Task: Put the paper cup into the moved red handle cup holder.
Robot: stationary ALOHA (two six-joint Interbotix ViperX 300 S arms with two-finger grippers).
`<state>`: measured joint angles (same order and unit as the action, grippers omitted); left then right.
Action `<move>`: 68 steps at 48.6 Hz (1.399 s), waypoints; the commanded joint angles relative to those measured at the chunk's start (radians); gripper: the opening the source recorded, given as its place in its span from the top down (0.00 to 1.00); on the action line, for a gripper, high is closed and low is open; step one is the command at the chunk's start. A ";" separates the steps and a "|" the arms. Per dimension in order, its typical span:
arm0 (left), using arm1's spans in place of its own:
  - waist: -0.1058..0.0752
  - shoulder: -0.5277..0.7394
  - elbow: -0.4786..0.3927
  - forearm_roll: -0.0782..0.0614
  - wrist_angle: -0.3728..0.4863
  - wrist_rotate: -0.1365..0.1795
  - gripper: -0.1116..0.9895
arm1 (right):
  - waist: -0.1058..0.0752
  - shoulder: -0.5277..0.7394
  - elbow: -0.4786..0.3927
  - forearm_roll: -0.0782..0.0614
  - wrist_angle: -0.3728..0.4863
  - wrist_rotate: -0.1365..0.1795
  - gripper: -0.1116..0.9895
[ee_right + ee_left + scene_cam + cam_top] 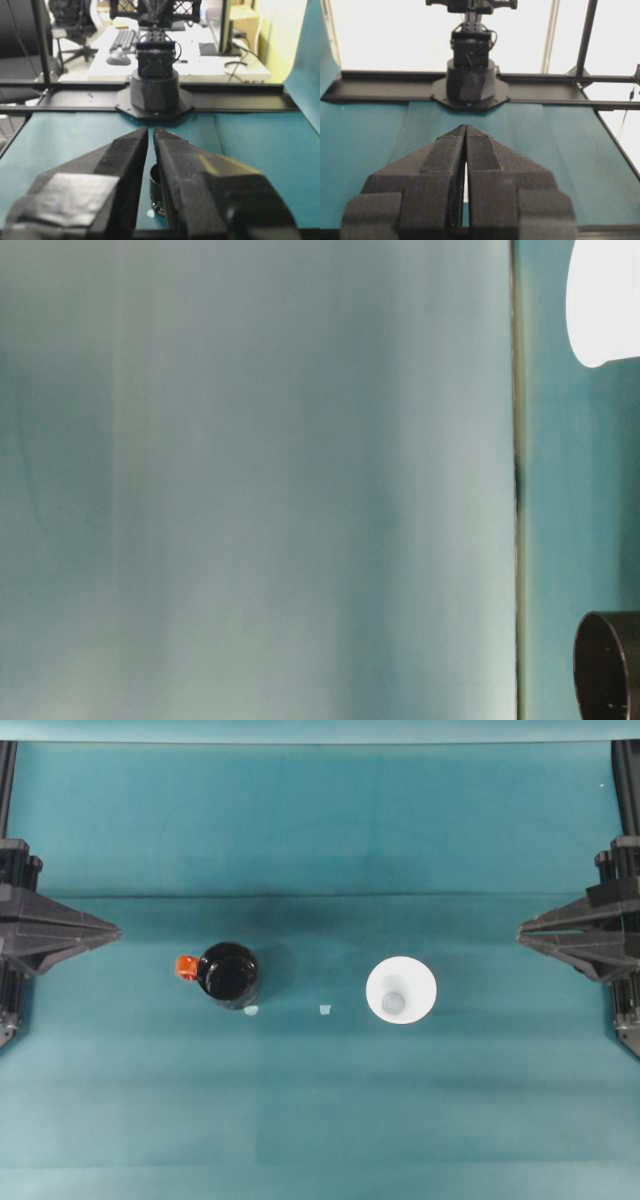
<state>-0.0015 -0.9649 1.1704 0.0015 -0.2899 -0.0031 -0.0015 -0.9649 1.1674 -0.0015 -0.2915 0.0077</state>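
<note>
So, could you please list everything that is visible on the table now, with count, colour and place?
paper cup: one, white, upright, right of centre.
red handle cup holder: one, glossy black, red-orange tab toward the left edge, left of centre, apart from the cup.
small scraps: two, pale, between and just below the two cups.
table cover: one, teal.
left gripper: black, shut, at the left edge.
right gripper: black, slightly open, at the right edge.

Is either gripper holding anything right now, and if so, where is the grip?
Nothing is held. Left gripper is shut empty and right gripper is slightly open and empty; the paper cup and red handle cup holder stand free.
</note>
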 commanded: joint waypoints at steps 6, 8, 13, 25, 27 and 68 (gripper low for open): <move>-0.012 0.149 -0.155 0.008 0.187 -0.115 0.88 | 0.018 0.021 -0.028 0.075 0.031 0.052 0.95; -0.017 0.179 -0.184 0.012 0.247 -0.135 0.88 | 0.020 0.026 -0.029 0.084 0.054 0.077 0.97; -0.029 0.256 -0.253 0.014 0.394 -0.152 0.88 | 0.021 0.034 -0.031 0.083 0.120 0.117 0.99; -0.037 0.423 -0.380 0.014 0.666 -0.149 0.88 | 0.021 0.034 -0.031 0.083 0.236 0.124 1.00; -0.037 0.449 -0.397 0.014 0.704 -0.149 0.88 | 0.021 0.034 -0.031 0.083 0.252 0.124 1.00; -0.023 0.601 -0.523 0.026 1.083 -0.044 0.88 | 0.011 0.035 -0.031 0.083 0.325 0.132 1.00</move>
<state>-0.0368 -0.3605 0.6734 0.0230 0.7747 -0.0522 0.0107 -0.9373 1.1597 0.0782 0.0383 0.1289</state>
